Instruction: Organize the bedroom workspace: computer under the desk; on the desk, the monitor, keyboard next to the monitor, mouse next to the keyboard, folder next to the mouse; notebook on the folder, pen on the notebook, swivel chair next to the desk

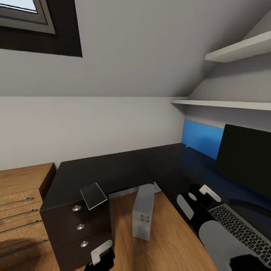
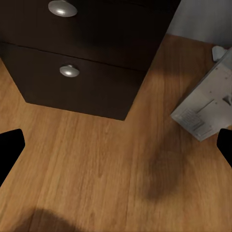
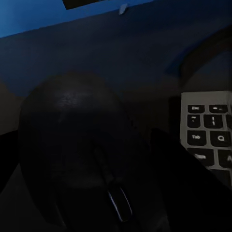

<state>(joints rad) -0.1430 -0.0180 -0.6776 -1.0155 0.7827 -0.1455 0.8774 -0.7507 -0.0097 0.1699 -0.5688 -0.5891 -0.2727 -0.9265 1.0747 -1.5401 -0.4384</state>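
Note:
The glossy black desk (image 1: 113, 169) runs in an L with a blue back panel (image 1: 201, 137). The monitor (image 1: 244, 156) stands on it at the right, and the keyboard (image 1: 241, 227) lies in front of it. My right gripper (image 1: 197, 190) is low over the desk beside the keyboard (image 3: 208, 130), shut on the black mouse (image 3: 72, 145). The light grey computer (image 1: 143, 215) stands on the floor under the desk. A grey notebook (image 1: 93, 195) rests on the desk corner above the drawers. My left gripper (image 2: 116, 150) hangs open over the floor, close to the computer (image 2: 205, 104).
The black three-drawer unit (image 1: 77, 229) stands just behind my left gripper (image 1: 98, 263). A light wooden drawer chest (image 1: 22, 203) sits at the left. Wall shelves (image 1: 233, 51) hang above the monitor. A small white sliver (image 1: 187, 145) lies by the blue panel. Wood floor (image 1: 169, 241) lies between unit and computer.

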